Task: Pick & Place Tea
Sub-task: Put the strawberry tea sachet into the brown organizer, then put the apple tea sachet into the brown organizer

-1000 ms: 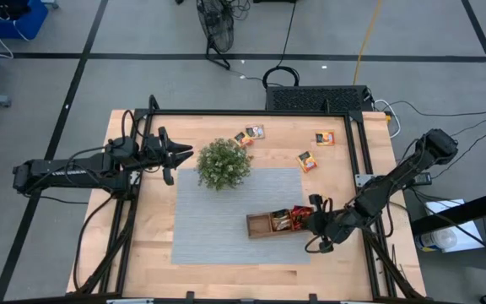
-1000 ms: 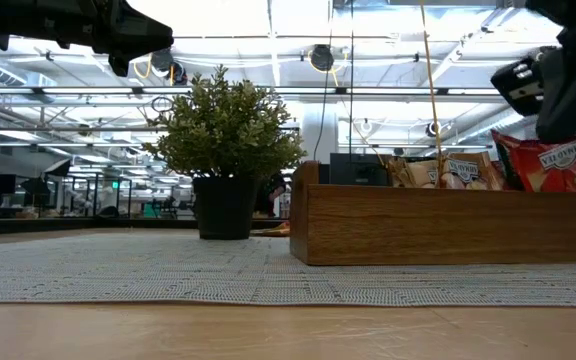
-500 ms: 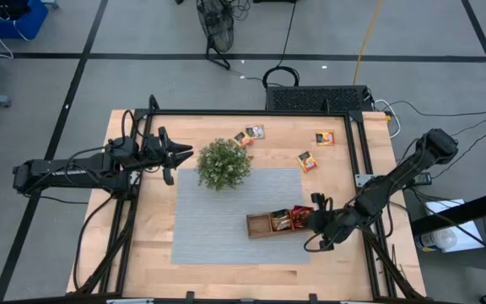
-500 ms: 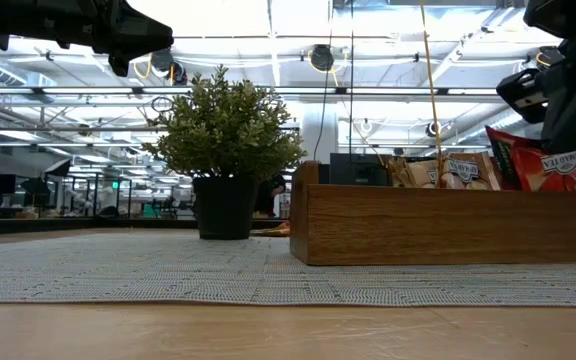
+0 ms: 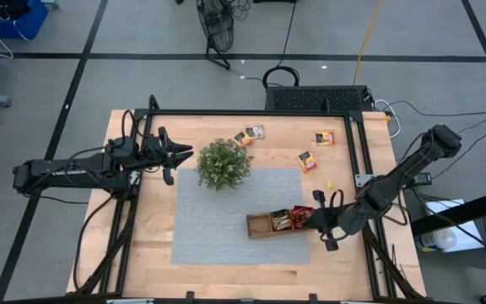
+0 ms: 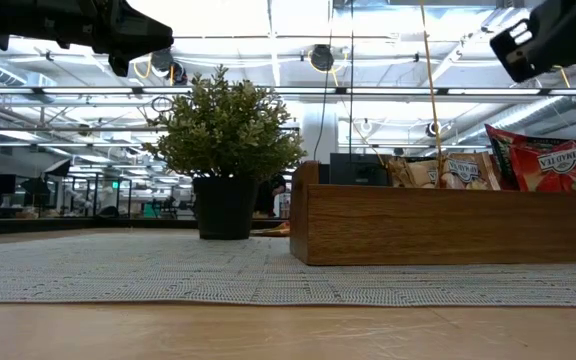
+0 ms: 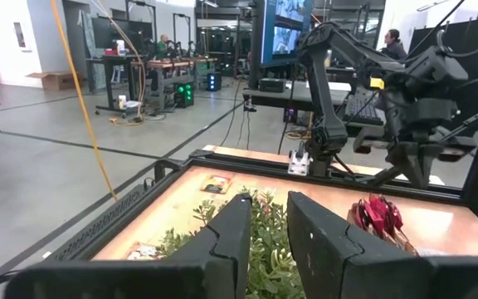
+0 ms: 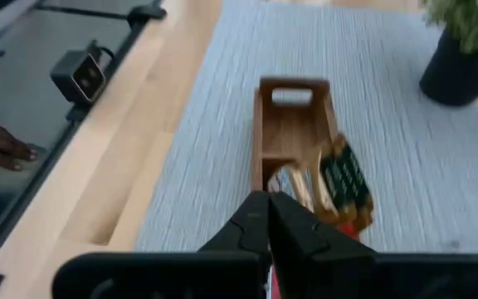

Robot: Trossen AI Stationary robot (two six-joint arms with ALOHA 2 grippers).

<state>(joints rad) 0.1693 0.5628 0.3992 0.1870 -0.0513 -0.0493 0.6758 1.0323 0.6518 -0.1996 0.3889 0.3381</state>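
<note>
red tea sachets (image 5: 300,216) seemingly just beside right gripper (image 5: 317,226)

Potted plant (image 5: 224,163) just beside the left claw, grey mat (image 5: 226,215) on the counter (image 5: 154,245), wooden tray (image 5: 268,224) touching-close below the right claw.

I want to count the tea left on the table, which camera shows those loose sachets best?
The high view: four loose tea sachets lie beyond the mat. The left wrist view glimpses two; the low and right wrist views each show just a bit of one.

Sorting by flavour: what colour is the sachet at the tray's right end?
Red with white lettering; the sachet stands in the wooden tray, clearest in the low view.
</note>
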